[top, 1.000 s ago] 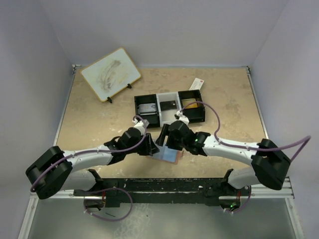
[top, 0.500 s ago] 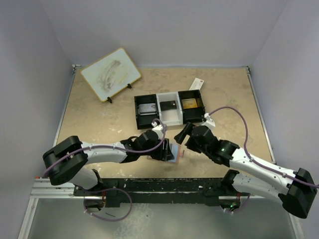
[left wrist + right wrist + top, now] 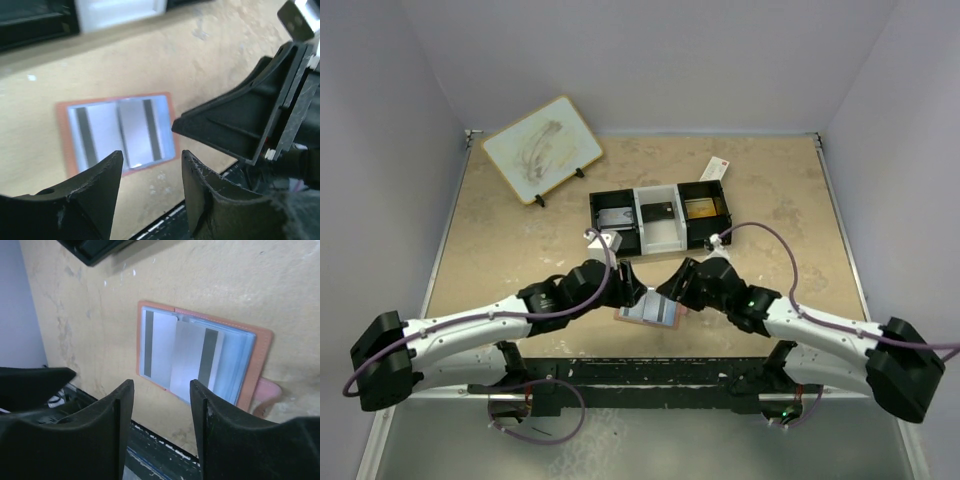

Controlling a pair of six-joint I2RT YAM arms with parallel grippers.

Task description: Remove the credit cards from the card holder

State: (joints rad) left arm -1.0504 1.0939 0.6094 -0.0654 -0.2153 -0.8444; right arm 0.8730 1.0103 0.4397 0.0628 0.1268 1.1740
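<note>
The card holder [image 3: 259,365] lies open and flat on the table [image 3: 240,285] beneath the left gripper [image 3: 151,160] and right gripper [image 3: 161,385], both open and empty, with the credit cards [image 3: 189,360] apparently tucked in its glossy pockets, so a finger could skid off a flush card and shove the unpinned holder.

The left arm [image 3: 470,325] and right arm [image 3: 820,325] stretch low and inward toward each other. The left claw [image 3: 151,156] tilts downward just beside the right claw [image 3: 161,385], tips close together, each with fingers parted, holding nothing.
</note>
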